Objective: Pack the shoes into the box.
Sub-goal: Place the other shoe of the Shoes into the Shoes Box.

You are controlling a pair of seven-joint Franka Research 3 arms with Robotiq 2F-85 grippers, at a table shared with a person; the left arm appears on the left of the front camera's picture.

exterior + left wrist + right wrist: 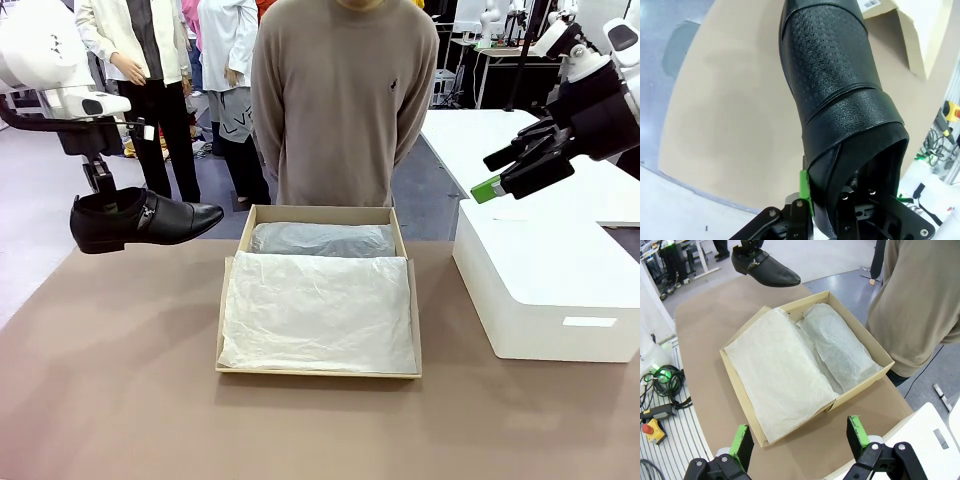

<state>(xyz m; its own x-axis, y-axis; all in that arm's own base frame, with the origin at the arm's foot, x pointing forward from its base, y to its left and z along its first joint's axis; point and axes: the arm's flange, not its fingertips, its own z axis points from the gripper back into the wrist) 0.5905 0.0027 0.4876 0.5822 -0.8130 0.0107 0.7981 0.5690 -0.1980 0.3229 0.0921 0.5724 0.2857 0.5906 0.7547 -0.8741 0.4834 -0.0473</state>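
Note:
A glossy black shoe [150, 222] with a small buckle hangs level above the table's far left, toe toward the box. My left gripper [102, 195] is shut on the heel rim of that shoe [835, 90], with one green pad [804, 192] against the outside of the leather. The tan box [320, 214] lies open in the middle, lined with white tissue [318, 312]. In its far half lies a tissue-wrapped bundle [322, 240], dark underneath. My right gripper [510, 170] hovers open, high on the right, above the large white box.
A large white rounded box [545, 290] stands on the table to the right of the tan box. A person in a beige sweater [345, 100] stands at the far edge, right behind the box. Bare table lies in front and to the left.

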